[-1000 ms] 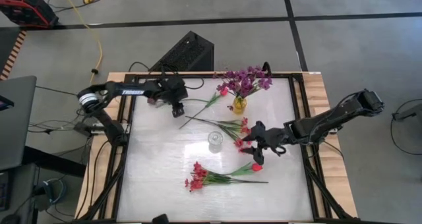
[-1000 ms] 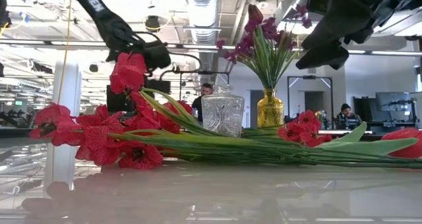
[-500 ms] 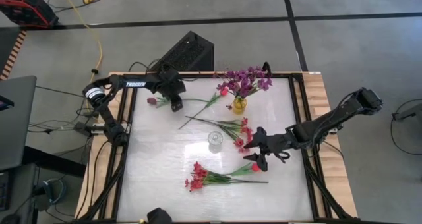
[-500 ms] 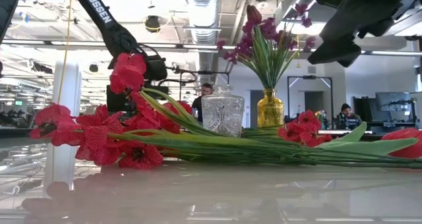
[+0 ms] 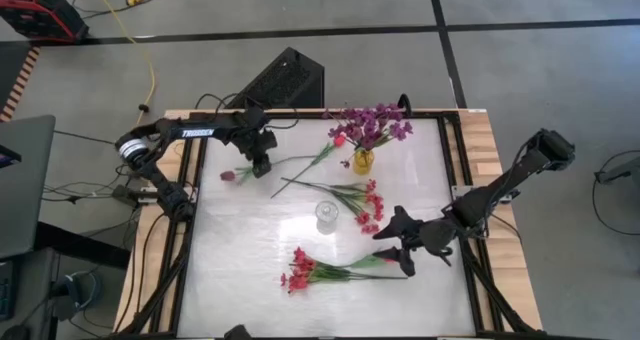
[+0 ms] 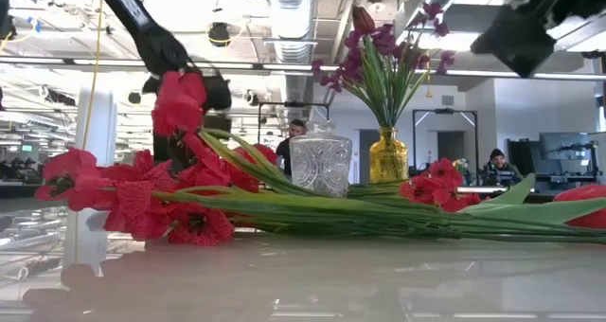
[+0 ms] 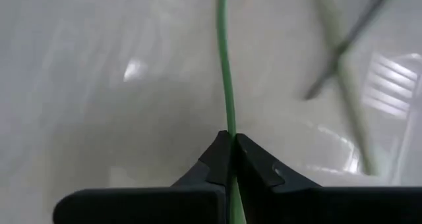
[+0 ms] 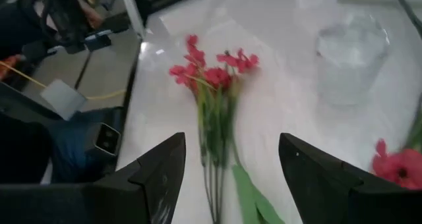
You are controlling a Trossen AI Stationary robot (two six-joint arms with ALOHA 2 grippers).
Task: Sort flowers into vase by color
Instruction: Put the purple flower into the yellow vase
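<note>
My left claw [image 5: 262,166] is low over the table [image 5: 240,270] at its far left and has pinched shut on a tulip's stem [image 7: 225,85]; the red bud [image 5: 227,176] lies just left of it. My right claw [image 5: 404,248] has slid nearer, fingers wide, empty, over the near red spray [image 5: 300,270]. Purple flowers [image 5: 375,123] stand in the yellow vase [image 5: 363,160]; the glass vase [image 5: 326,214] sits mid-table.

White lettering on the left arm [image 5: 195,133] — it reads TROSSEN.
</note>
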